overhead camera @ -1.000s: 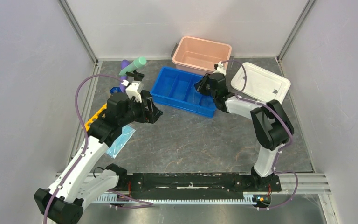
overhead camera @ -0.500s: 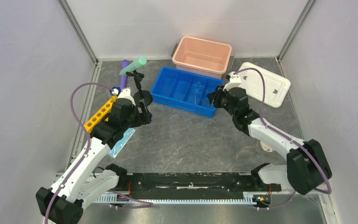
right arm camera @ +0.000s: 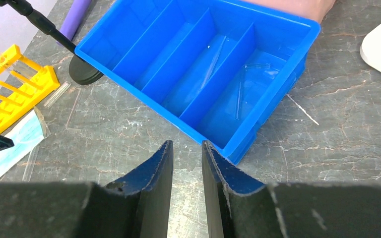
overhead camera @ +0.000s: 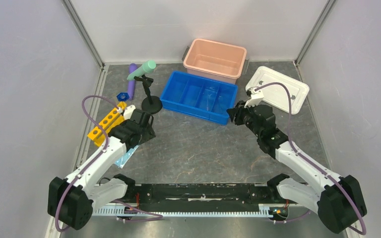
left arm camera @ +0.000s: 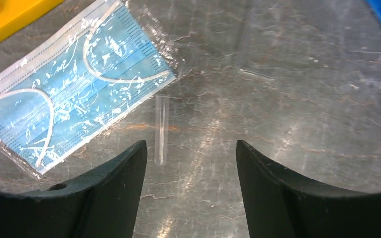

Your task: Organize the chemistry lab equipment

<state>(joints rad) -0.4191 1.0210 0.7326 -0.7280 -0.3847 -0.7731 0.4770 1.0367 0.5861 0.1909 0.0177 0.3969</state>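
Clear tube (left arm camera: 160, 130) is lying just beside mask (left arm camera: 74, 84); left gripper (left arm camera: 189, 148) is dropping over it, jaws open, so pick likely next. Right gripper (right arm camera: 186, 146) is retreating, jaws barely parted, empty.

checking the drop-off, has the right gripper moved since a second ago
Yes. The right gripper has drawn back toward the arm bases, from over the right end of the blue divided plastic tray to just off its near right corner.
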